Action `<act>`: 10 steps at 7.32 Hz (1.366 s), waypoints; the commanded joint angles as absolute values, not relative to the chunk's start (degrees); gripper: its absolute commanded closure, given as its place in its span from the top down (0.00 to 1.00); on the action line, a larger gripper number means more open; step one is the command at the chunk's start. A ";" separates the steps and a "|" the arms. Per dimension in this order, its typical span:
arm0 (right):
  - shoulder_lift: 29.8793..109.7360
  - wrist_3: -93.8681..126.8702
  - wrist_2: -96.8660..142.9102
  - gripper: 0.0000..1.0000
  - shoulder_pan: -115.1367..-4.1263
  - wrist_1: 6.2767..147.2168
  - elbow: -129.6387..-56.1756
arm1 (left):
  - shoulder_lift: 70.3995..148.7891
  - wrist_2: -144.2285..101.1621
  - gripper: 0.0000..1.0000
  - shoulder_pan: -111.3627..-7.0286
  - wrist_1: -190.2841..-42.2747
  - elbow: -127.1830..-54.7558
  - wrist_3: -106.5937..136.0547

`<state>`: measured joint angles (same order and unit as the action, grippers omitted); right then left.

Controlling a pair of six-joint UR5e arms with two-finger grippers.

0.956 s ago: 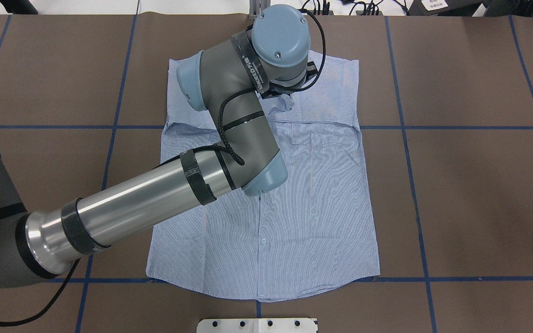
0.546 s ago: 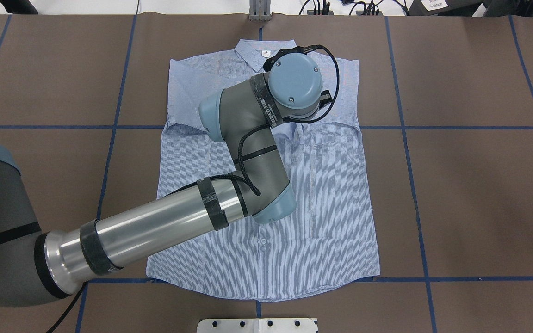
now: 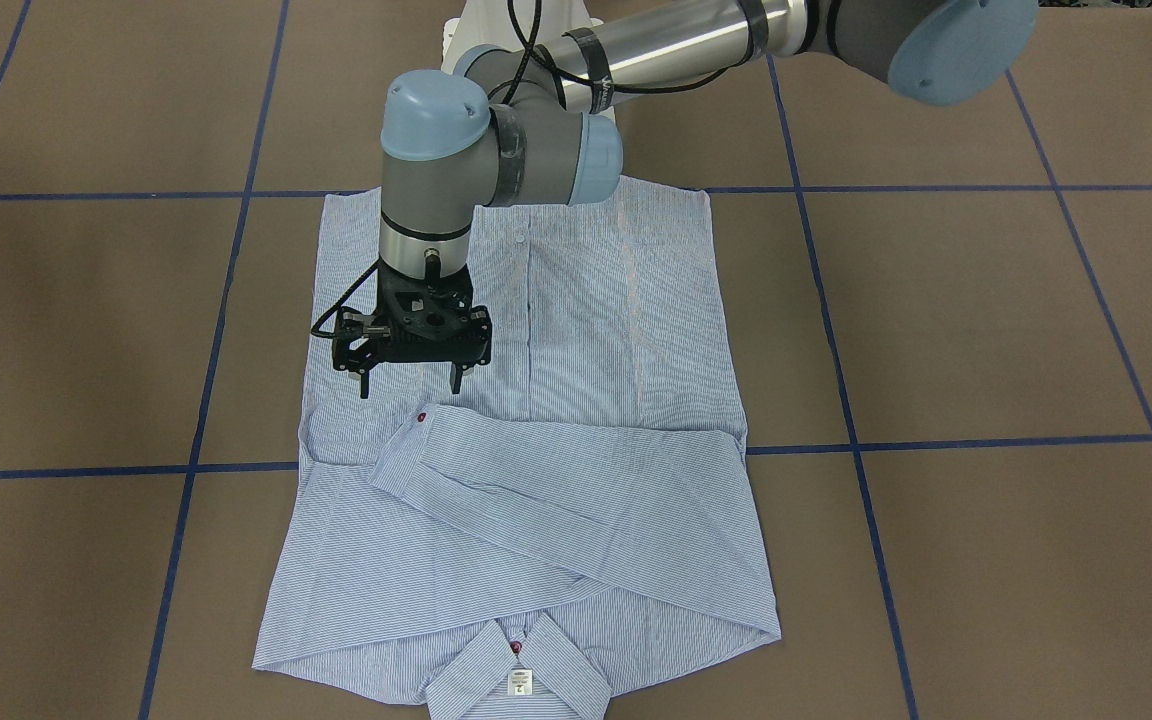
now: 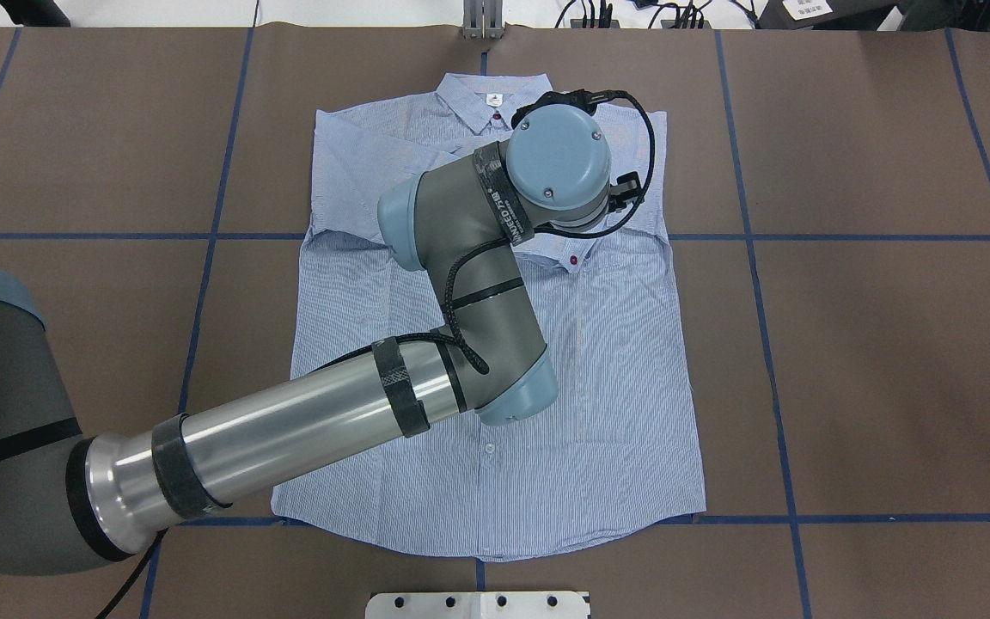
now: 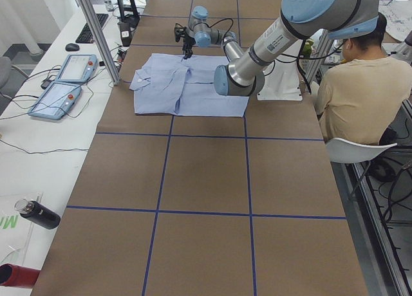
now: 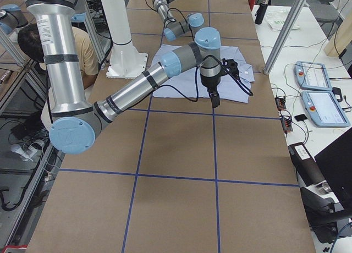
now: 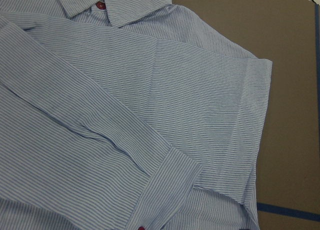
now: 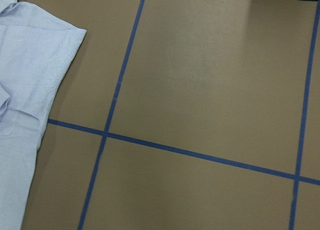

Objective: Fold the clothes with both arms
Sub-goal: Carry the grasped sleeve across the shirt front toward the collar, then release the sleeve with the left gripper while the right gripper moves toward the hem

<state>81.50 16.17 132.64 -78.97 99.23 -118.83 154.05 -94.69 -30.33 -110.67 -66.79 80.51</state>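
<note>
The striped shirt [image 3: 576, 300] lies flat and buttoned on the brown table, collar away from the robot, both sleeves folded across the chest. It also shows in the overhead view [image 4: 615, 387] and the left wrist view [image 7: 175, 90]. A sleeve cuff [image 3: 416, 430] with a dark red button lies on the chest. My left gripper [image 3: 410, 383] hangs open and empty just above the shirt, a little towards the robot from that cuff. Its wrist [image 4: 559, 163] hides it from overhead. My right gripper [image 6: 214, 100] hangs over bare table beyond the shirt's right edge [image 8: 30, 55]. I cannot tell whether it is open or shut.
Blue tape lines [image 4: 753, 344] divide the table. The white base plate [image 4: 478, 604] sits at the near edge and a metal post [image 4: 482, 17] at the far edge. Two teach pendants [image 6: 316, 71] lie on a side bench. A seated person [image 5: 360, 83] is behind the robot.
My left wrist has come back from over the collar, towards the robot and to the right. The collar now shows. The cuff, bunched under the gripper before, now lies flat.
</note>
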 commanded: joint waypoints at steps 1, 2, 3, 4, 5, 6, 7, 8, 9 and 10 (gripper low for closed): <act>81.56 39.93 129.06 1.00 -68.63 85.26 -120.41 | 141.94 -97.02 1.00 -31.81 -109.87 -81.38 73.33; 81.56 52.43 121.02 1.00 -59.68 78.99 -121.11 | 134.55 -97.03 1.00 -31.99 -106.56 -91.65 70.86; 81.04 62.13 109.89 1.00 -49.15 78.67 -123.81 | 128.47 -97.03 1.00 -32.17 -103.83 -100.11 68.58; 81.04 69.27 101.08 1.00 -40.08 78.92 -125.84 | 121.36 -97.03 1.00 -32.25 -103.80 -107.76 67.25; 81.12 74.48 97.25 1.00 -34.07 79.01 -126.99 | 114.07 -97.21 1.00 -32.17 -103.89 -115.06 67.15; 81.47 79.75 91.38 1.00 -27.40 80.06 -127.87 | 108.17 -96.68 1.00 -31.91 -104.32 -119.49 67.76; 81.65 83.72 83.92 1.00 -20.37 82.94 -128.92 | 104.28 -96.51 1.00 -30.95 -104.76 -122.23 68.37; 82.78 87.15 81.41 1.00 -16.82 84.10 -130.68 | 101.02 -95.63 1.00 -28.33 -106.24 -123.13 71.34; 85.14 88.06 80.52 1.00 -14.53 84.02 -132.52 | 98.81 -89.71 1.00 -22.65 -106.78 -123.22 76.94; 86.04 89.02 77.98 1.00 -13.02 84.02 -132.71 | 96.79 -85.99 1.00 -17.98 -106.87 -123.22 81.86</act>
